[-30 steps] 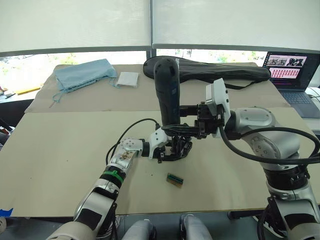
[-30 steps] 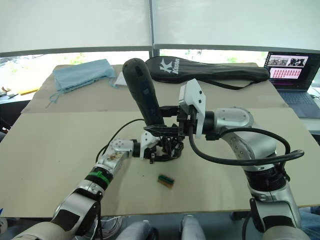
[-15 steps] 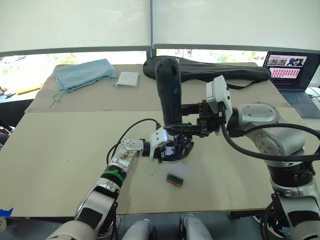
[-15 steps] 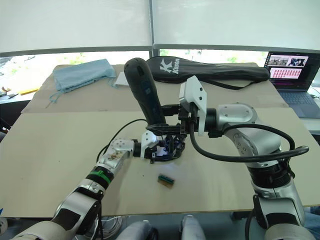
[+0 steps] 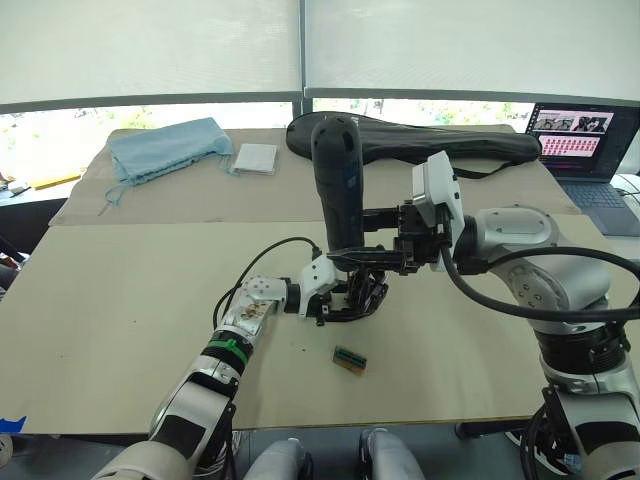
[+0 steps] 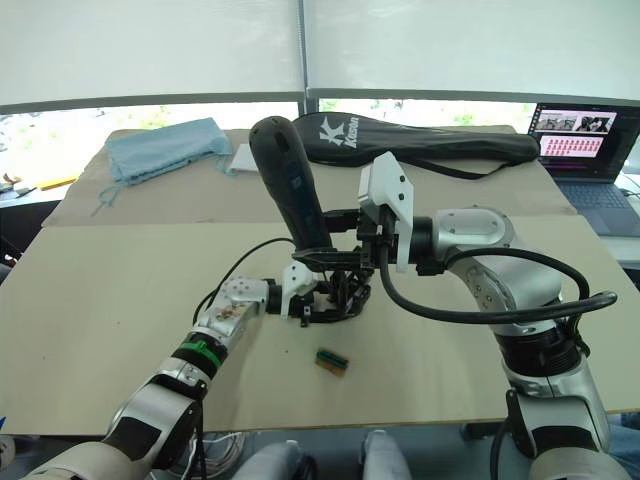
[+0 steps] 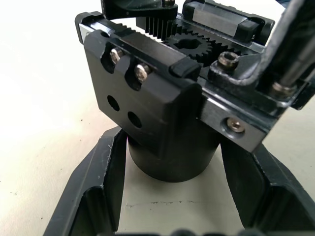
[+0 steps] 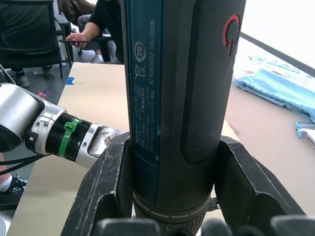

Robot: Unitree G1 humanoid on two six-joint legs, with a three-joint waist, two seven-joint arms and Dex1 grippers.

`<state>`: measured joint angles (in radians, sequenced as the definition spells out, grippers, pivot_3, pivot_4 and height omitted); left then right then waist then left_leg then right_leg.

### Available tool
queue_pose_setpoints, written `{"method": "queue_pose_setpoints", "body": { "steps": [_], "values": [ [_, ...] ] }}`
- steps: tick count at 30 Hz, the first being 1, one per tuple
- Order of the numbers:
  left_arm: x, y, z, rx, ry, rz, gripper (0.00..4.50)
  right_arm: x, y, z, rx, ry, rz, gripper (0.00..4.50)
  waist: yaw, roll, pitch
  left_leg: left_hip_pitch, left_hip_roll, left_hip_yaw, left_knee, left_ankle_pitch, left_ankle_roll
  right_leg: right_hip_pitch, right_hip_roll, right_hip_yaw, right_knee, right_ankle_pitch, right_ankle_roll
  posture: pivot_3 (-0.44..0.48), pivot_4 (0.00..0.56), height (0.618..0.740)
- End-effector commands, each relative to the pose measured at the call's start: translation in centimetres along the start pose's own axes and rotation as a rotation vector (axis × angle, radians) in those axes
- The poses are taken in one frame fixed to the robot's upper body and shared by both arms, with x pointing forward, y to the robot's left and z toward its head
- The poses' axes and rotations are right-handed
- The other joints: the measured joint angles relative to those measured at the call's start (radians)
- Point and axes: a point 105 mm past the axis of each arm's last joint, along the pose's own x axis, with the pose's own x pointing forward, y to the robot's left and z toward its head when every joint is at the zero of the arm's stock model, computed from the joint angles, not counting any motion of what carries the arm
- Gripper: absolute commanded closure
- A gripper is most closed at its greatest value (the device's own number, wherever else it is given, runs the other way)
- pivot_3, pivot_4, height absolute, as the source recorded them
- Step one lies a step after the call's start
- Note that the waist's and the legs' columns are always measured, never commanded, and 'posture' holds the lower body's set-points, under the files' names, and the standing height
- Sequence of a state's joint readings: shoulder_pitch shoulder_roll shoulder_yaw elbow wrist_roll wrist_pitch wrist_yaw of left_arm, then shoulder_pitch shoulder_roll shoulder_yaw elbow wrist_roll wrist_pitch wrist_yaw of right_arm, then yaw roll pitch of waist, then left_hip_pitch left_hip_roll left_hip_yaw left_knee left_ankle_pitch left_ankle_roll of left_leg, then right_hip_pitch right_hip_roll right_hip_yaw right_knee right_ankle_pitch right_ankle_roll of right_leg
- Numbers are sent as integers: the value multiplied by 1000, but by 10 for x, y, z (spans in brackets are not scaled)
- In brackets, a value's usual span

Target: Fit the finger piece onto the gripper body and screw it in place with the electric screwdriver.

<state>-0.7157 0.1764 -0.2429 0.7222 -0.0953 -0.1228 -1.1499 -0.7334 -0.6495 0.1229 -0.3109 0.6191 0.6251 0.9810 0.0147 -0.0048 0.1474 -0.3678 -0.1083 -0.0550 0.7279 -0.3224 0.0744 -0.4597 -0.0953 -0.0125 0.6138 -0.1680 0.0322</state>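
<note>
Cardboard-covered table (image 5: 120, 290) took up most of both head views, with a long black racket bag (image 5: 440, 145) lying across the far side, a crumpled light blue cloth (image 5: 165, 148) and a small white folded square (image 5: 256, 158) to its left, and an open laptop (image 5: 585, 150) off at the far right corner.

Next down in size, the thick dark blue-black electric screwdriver (image 5: 337, 185) stood nearly upright over the middle of the table, its lower end clamped between the black fingers of the right gripper (image 5: 362, 257). The right wrist view showed what the head views couldn't: the printed label and red power symbol on the screwdriver barrel (image 8: 182, 88), both fingers pressed against its sides, and a seated person (image 8: 101, 24) in the background.

Right under the screwdriver tip sat the small black blocky gripper body (image 5: 355, 298) on the table, held by the left gripper (image 5: 340, 300). The left wrist view got in close: the body's round base (image 7: 172, 157) sat squeezed between the two fingers, and up top you could see gear teeth, a rack and several screw heads. I couldn't pick out the finger piece as a separate part from the body in any view.

Smallest thing was a little green-and-tan block (image 5: 349, 359) lying alone on the table, near the gripper body on the robot's side.
</note>
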Motion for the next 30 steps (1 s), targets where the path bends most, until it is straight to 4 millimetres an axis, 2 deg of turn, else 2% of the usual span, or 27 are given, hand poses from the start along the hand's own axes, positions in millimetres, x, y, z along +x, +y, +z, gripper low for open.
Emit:
{"method": "queue_pose_setpoints", "body": {
  "steps": [1, 7, 9, 13, 16, 18, 23, 25, 27, 28, 30],
  "values": [
    [-3, 10, 26, 89, -57, 12, 2198, -11, -12, -20, 52, 100, -81, 2621, 0, 0, 0, 0, 0, 0, 0, 0, 0, 0, 0, 0, 0, 0, 0, 0, 150, 736],
    [-2, 10, 26, 85, -58, 9, 2198, -12, -11, -12, 45, 76, -89, 2621, 0, 0, 0, 0, 0, 0, 0, 0, 0, 0, 0, 0, 0, 0, 0, 0, 150, 736],
    [-1, 9, 25, 83, -53, 7, 2198, -12, -11, 8, 3, -5, -79, 2621, 0, 0, 0, 0, 0, 0, 0, 0, 0, 0, 0, 0, 0, 0, 0, 0, 150, 736],
    [-1, 8, 21, 76, -39, 4, 2198, -17, -13, 68, -59, -249, -72, 2621, -2, 0, 0, -3, 0, 0, 0, 0, 0, -3, 0, 0, 0, 0, 0, 0, 150, 736],
    [-1, 7, 17, 71, -27, 3, 2198, -21, -3, 92, -84, -338, -16, 2621, -4, 0, 0, -11, -1, 1, 0, 1, -1, -13, 0, 0, 4, 0, -1, 0, 150, 736],
    [0, 7, 15, 66, -21, 4, 2198, -23, 4, 100, -77, -359, 18, 2621, -2, 0, 0, -12, 0, 0, 0, 1, -1, -15, 1, -1, 4, 0, -1, 0, 150, 736],
    [-1, 8, 15, 58, -16, 12, 2198, -23, 7, 95, -29, -326, 10, 2621, -3, 0, 0, -12, -2, 0, 1, 1, -1, -13, -1, -1, 3, 1, 0, 0, 150, 736],
    [-8, 12, 14, 32, -7, 37, 1164, -28, 5, 87, 54, -299, -33, 2621, -2, 0, 0, -12, -1, 0, 1, 1, -1, -13, -1, 0, 3, 1, 0, 0, 150, 736],
    [-25, 12, 18, 0, -25, 40, 249, -40, 0, 77, 164, -268, -90, 2621, -3, 0, 0, -12, -1, 0, 1, 1, -1, -13, -1, 0, 3, 1, -1, 0, 150, 736],
    [-37, 11, 21, -1, -31, 42, 42, -48, -2, 72, 233, -243, -119, 2621, -3, 0, 0, -12, 0, 0, 1, 1, -1, -13, -1, 1, 3, 1, -1, 0, 150, 736],
    [-68, 3, 30, -1, -40, 33, 0, -70, -8, 55, 396, -167, -193, 2621, -6, 0, 0, -14, 0, 0, 1, 1, -1, -14, -1, 3, 3, 1, -1, 0, 150, 736]
  ]
}}
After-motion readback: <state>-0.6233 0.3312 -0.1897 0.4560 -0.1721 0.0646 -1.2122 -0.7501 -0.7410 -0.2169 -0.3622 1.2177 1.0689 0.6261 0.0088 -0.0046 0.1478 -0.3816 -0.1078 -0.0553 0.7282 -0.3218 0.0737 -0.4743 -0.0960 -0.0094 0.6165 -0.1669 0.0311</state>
